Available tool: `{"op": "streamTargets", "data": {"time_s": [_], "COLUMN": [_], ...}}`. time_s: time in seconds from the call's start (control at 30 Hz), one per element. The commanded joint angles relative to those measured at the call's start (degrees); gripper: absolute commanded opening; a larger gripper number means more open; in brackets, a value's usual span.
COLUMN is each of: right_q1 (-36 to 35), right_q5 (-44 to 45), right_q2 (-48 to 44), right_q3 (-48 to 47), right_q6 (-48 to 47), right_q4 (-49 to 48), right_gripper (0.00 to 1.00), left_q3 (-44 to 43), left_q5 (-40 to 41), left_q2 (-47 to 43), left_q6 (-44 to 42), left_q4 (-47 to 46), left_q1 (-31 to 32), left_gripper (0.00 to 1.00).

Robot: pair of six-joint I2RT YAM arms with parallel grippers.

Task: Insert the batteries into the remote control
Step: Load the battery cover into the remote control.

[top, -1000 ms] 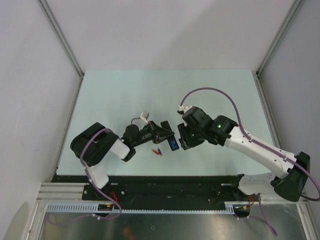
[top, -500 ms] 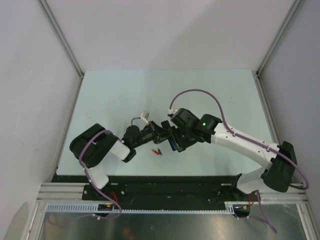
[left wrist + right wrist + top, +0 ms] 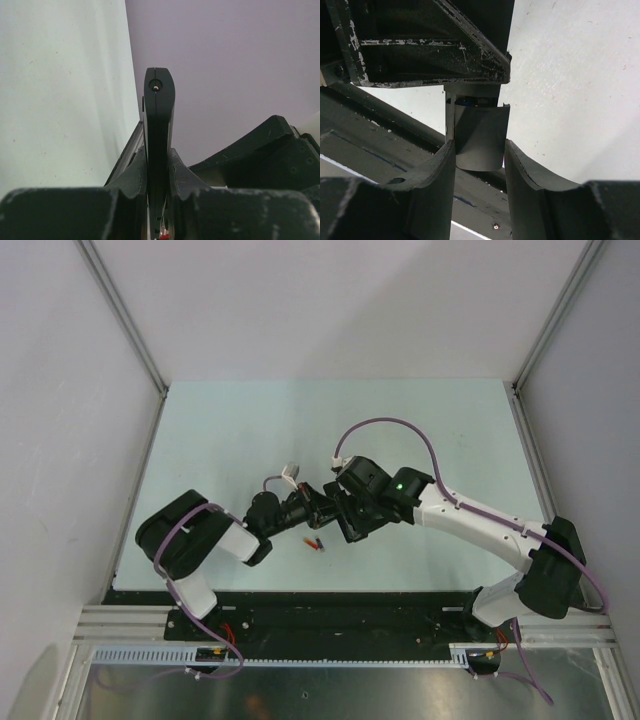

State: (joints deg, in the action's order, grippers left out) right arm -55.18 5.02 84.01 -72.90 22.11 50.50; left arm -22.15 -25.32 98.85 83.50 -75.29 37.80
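Observation:
My left gripper (image 3: 318,506) is shut on the black remote control (image 3: 330,512) and holds it edge-on above the table; the left wrist view shows the remote (image 3: 159,115) clamped between both fingers. My right gripper (image 3: 350,522) is closed on the battery cover at the remote's free end (image 3: 477,142). A sliver of a blue battery (image 3: 467,101) shows in the remote. A red-orange battery (image 3: 314,543) lies on the table just below the left gripper.
The pale green table (image 3: 230,430) has grey walls at its left, back and right. A black rail (image 3: 330,605) runs along the front edge by the arm bases. The right arm's purple cable (image 3: 400,428) loops above the wrist.
My right arm has swung left, bringing its gripper from beside the remote's end right up to it. The left gripper has kept hold of the remote and barely moved.

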Motion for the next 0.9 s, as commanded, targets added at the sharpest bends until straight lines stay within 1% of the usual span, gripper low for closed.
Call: {"op": "streamTargets", "data": {"time_s": [0.0,0.47,0.87], "right_q1": [-0.19,-0.90,-1.34], "right_q5": [0.88,-0.36,-0.89], "right_q2": [0.54,0.54,1.16], "right_q3": [-2.51,-3.74,-4.09], "right_q6": [-0.84,0.13,1.36], "right_q4": [-1.63,-1.02,-2.33], "right_gripper": [0.00,0.00,0.00], "left_q3": [0.53,0.53,0.44], "left_q5": [-0.26,0.18,0.80], "left_q2": [-2.96,-2.08,-1.90], "left_q6": [1.57,1.49,1.92], "left_q4": [-20.95,-20.95,-20.95], "left_q1": [0.52,0.52,0.61], "left_gripper": [0.00,0.00,0.00]}}
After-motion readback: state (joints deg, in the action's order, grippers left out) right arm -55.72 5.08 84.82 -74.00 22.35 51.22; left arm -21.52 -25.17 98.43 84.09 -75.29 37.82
